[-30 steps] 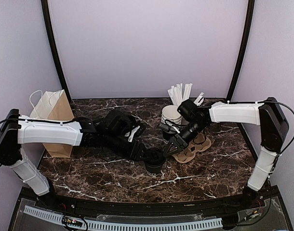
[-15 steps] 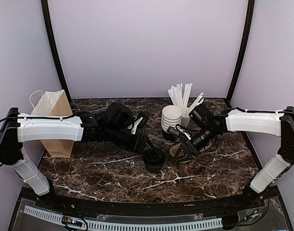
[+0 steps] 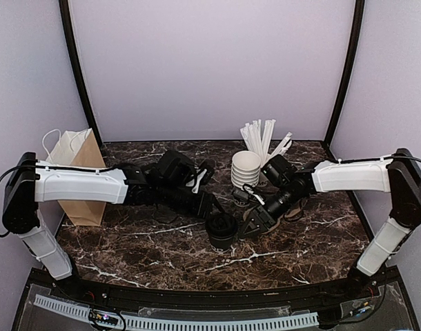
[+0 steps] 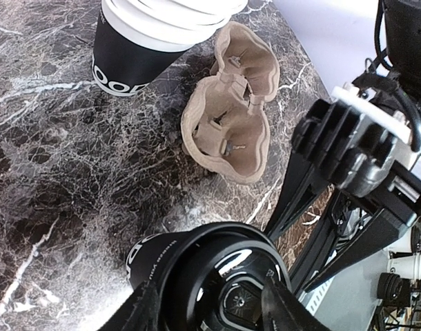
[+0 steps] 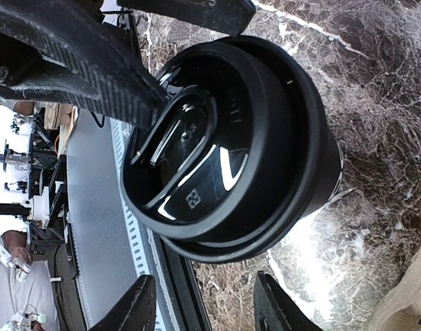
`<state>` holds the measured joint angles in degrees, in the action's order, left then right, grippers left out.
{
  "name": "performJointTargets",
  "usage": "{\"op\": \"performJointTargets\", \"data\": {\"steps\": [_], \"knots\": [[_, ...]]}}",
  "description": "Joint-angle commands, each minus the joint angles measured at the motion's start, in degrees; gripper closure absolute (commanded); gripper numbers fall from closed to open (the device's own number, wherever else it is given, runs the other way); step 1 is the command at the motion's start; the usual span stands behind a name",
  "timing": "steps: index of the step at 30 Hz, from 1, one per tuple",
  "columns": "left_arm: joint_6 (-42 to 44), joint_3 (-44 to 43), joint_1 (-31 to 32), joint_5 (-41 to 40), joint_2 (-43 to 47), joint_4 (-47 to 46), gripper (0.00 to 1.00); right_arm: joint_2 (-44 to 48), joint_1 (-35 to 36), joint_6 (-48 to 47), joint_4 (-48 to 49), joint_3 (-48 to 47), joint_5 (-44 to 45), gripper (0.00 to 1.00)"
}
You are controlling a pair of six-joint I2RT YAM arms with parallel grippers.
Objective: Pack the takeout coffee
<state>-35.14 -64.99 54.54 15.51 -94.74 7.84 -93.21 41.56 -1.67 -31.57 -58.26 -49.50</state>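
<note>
Left gripper [image 3: 214, 212] straddles coffee [image 3: 221, 229] from 10 o'clock, cannot tell if clamped; right gripper [image 3: 246, 227] apart, empty, at 3 o'clock, likely bracing.

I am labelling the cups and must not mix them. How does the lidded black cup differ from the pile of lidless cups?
The lidded cup has a black lid; the pile of cups is open, with white insides. The lidded cup stands alone and low; the pile of cups is several nested, so taller. Both are black outside and upright.
</note>
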Motion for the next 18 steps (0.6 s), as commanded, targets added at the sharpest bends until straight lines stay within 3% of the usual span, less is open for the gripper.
{"op": "performJointTargets", "data": {"steps": [1, 18], "knots": [[-2.1, 2.2, 0.3, 0.0, -0.3, 0.6, 0.46, -1.0, 0.5, 1.2, 1.6, -1.3, -1.9, 0.51], [-3.3, 3.5, 0.2, -0.3, 5.1, 1.1, 0.48, -4.6, 0.5, 1.7, 1.5, -4.2, -2.1, 0.51]]}}
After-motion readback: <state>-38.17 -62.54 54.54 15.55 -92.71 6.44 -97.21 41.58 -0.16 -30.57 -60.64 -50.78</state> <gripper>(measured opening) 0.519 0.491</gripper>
